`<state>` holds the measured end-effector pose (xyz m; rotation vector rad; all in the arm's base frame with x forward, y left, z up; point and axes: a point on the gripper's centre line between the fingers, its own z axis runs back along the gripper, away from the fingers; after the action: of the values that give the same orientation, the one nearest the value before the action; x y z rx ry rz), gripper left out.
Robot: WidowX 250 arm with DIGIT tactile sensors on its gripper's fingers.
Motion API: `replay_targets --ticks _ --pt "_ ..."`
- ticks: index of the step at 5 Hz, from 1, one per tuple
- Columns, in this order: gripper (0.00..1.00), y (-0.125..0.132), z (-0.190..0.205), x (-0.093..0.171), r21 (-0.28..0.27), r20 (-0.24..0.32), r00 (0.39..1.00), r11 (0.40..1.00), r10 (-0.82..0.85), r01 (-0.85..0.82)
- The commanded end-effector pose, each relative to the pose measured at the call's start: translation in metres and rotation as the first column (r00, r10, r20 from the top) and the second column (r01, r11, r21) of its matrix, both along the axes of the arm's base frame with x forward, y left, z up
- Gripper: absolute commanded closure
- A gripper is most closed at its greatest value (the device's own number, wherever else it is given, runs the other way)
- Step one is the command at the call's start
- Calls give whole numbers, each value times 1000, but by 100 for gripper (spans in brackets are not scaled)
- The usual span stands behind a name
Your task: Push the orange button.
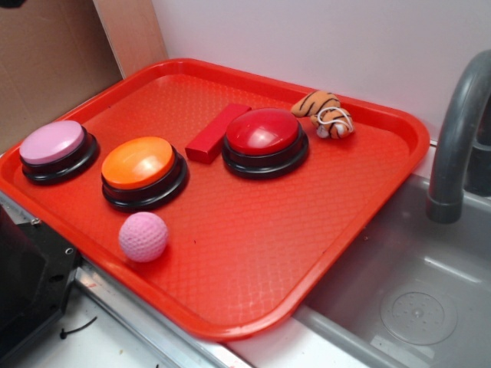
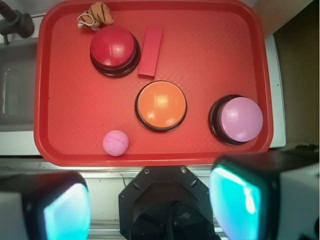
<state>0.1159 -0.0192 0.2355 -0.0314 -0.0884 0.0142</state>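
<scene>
Empty and wide open, the gripper (image 2: 150,207) is hovering with the orange button (image 2: 161,105) lying at 12 o'clock.

Tray (image 1: 368,207) beside sink (image 1: 430,307), faucet (image 1: 456,138) at sink's far edge. On tray, exterior view: three buttons in row. Pink button (image 1: 54,149) far left, orange button (image 1: 142,170) mid, red button (image 1: 265,140) right & further back. Block (image 1: 217,133) btwn orange & red, touching red's base. Ball (image 1: 143,236) in front of orange. Tiger toy (image 1: 325,113) behind red, just beside it.
</scene>
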Motion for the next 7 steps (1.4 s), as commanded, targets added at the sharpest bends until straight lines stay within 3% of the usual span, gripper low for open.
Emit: replay_targets --ticks 1,2,3,4,5,6,7 --pt "0 0 0 0 0 0 1000 1000 0 0" --pt "0 -11 -50 42 -36 36 979 979 -199 200" --pt "0 -19 -100 61 -41 36 955 954 -295 296" --pt "0 -18 -129 65 -37 45 942 942 -331 333" --pt "0 -6 -146 70 48 20 952 951 -306 305" --pt "0 3 -161 73 52 26 950 950 -310 309" --pt "0 3 -177 78 24 -4 946 946 -324 324"
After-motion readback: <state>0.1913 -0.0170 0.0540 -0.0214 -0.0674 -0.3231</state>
